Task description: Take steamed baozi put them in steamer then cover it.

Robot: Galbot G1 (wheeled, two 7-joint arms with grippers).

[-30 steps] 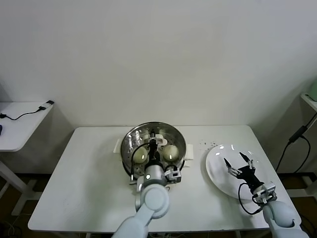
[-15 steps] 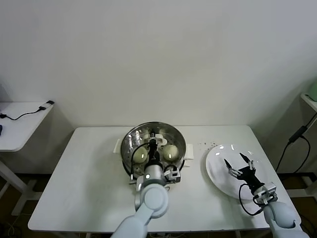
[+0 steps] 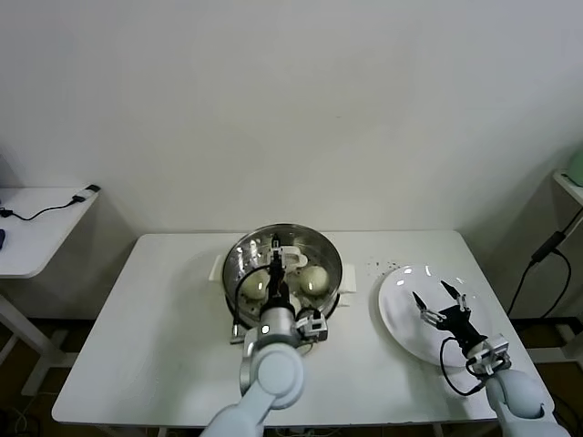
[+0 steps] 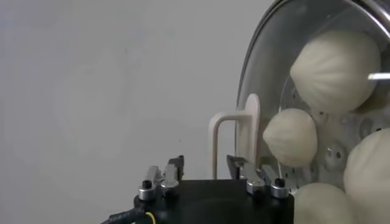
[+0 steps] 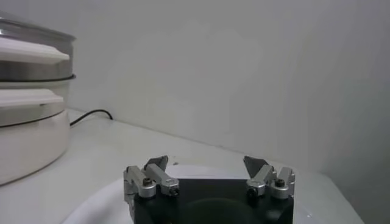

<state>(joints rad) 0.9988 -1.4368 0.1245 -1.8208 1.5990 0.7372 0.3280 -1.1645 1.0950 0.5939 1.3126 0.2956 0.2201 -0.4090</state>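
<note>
Buns [image 4: 334, 70] all sit in the steamer [image 3: 282, 264] at bench centre, lid [image 3: 284, 259] on top, so the task looks about done; only pulling the arm clear is left. Left end effector [image 4: 204, 165] hangs over the lid handle [image 4: 241, 137], fingers parted, gripping nothing. Right end effector [image 3: 438, 303] idles spread over the plate [image 3: 396, 319] at 3 o'clock.
</note>
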